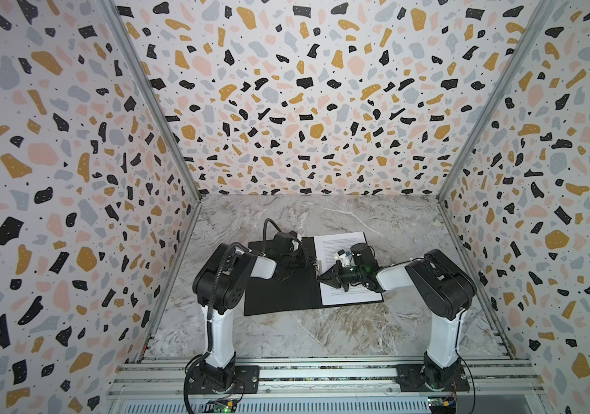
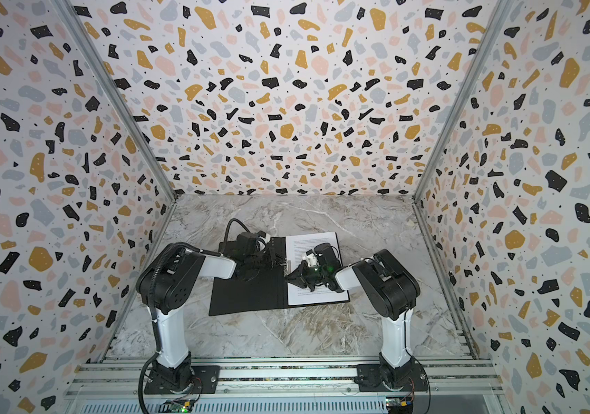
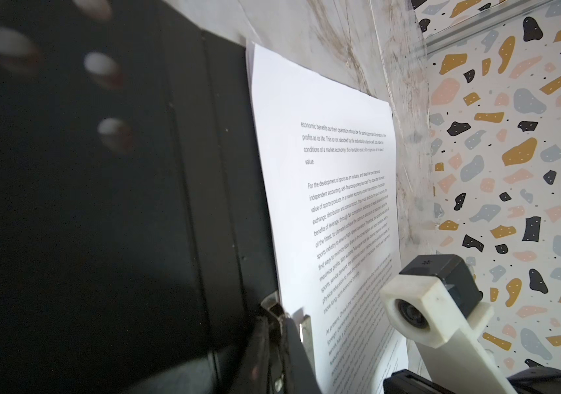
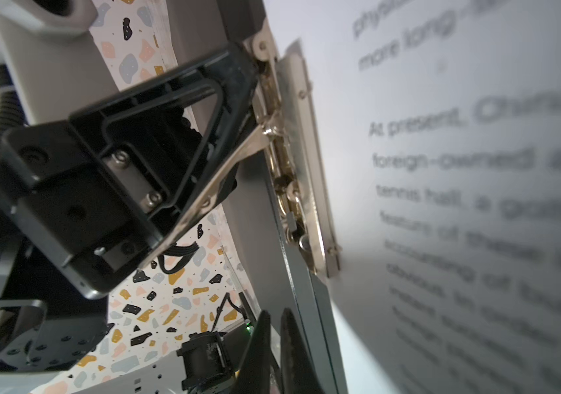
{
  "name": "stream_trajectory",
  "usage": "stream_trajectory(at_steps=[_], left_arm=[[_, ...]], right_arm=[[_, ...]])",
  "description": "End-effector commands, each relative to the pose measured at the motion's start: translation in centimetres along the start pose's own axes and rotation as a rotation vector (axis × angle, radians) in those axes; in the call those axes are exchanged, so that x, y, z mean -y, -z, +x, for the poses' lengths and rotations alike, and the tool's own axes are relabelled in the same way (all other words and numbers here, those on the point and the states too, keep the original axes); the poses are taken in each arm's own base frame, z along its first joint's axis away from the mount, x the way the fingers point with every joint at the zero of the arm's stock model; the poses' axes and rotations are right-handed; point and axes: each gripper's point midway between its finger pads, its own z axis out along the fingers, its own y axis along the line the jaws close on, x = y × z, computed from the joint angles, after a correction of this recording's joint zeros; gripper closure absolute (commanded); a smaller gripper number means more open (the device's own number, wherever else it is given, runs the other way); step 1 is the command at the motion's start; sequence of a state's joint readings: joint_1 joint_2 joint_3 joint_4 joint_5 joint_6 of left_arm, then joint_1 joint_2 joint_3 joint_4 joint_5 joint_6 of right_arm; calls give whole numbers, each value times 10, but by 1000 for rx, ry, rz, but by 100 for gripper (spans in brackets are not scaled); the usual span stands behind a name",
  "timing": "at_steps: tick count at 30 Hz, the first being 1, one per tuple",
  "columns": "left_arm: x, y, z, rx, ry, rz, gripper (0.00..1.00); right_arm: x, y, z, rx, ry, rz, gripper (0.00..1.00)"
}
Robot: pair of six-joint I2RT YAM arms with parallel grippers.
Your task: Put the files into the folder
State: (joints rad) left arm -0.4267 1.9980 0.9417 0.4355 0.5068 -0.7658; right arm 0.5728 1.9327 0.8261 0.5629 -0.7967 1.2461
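Observation:
The folder (image 1: 279,297) (image 2: 246,301) lies open on the marble table, black inside up. The files (image 1: 336,242) (image 2: 311,243), white printed sheets, rest stacked on its right half, their inner edge at the metal spine clip (image 1: 318,267) (image 4: 306,170). My left gripper (image 1: 309,261) (image 3: 280,315) (image 4: 251,102) is shut on the clip's raised lever (image 4: 204,201). My right gripper (image 1: 322,279) (image 4: 274,317) hovers low over the spine beside the sheets, its jaws a narrow slit apart with nothing between them. How many sheets are in the stack I cannot tell.
Terrazzo-patterned walls (image 1: 71,215) close in the table on the left, back and right. Bare marble (image 1: 322,333) lies between the folder and the arm bases on the front rail (image 1: 322,372). The right wrist camera (image 3: 425,307) hangs over the sheets.

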Motion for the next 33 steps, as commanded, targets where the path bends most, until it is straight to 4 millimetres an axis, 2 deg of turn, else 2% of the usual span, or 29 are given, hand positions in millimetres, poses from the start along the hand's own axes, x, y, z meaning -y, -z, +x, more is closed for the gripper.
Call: stream_trajectory(at_steps=[1,3,22,33], left_arm=[[-20,-6,11,-28,5,-56,90],[-20,-6,11,-29,5,-56,89],[-23,-6,13,-31,-2,-66,90],[-21,-6,11,-28,-6,-64,90]], right_arm=[[-39,9,-6,21,65,-57,79],[-45,9,-8,23,58,-66,71],[-72,14,-18,54,9,-162,67],[-56,5,-28,47,-36,-142,68]])
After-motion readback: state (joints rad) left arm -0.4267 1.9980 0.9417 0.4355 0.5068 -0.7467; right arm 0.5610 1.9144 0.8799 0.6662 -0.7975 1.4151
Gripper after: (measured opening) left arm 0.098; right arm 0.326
